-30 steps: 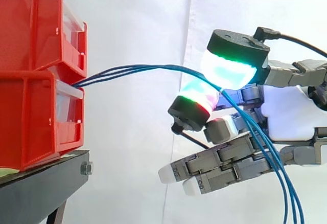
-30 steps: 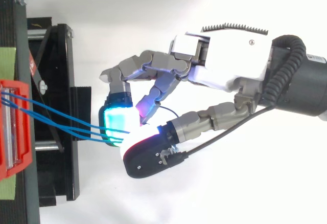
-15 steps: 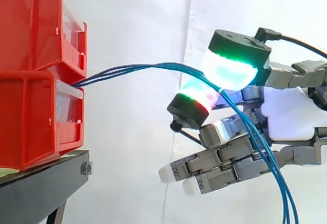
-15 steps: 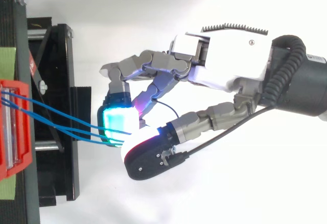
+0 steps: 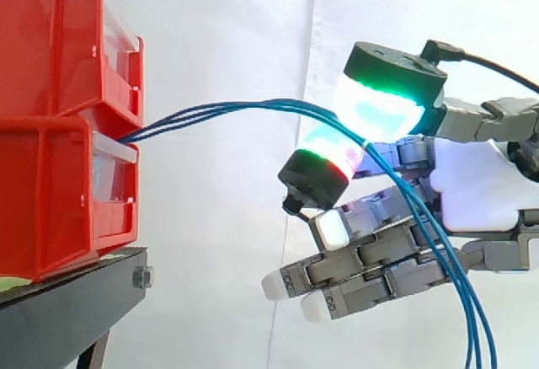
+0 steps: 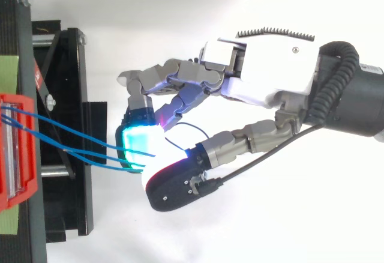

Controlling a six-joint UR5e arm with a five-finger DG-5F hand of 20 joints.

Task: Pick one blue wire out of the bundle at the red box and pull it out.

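The grey-and-white robot hand (image 6: 264,83) sat at 3 o'clock from the stacked red plastic boxes (image 5: 50,192), its thumb and one finger curled to pinch the thin blue wires (image 5: 210,113) between glowing pads (image 5: 375,109). The wires left the boxes' front, arched over, then hung toward 5 o'clock.

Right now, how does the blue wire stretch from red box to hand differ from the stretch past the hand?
The box-side stretch rises gently from the red box to the hand's pinching pads; the far stretch drops steeply out of view. The box-side stretch hangs free; the far stretch crosses the lower fingers. Both are the same blue wires.
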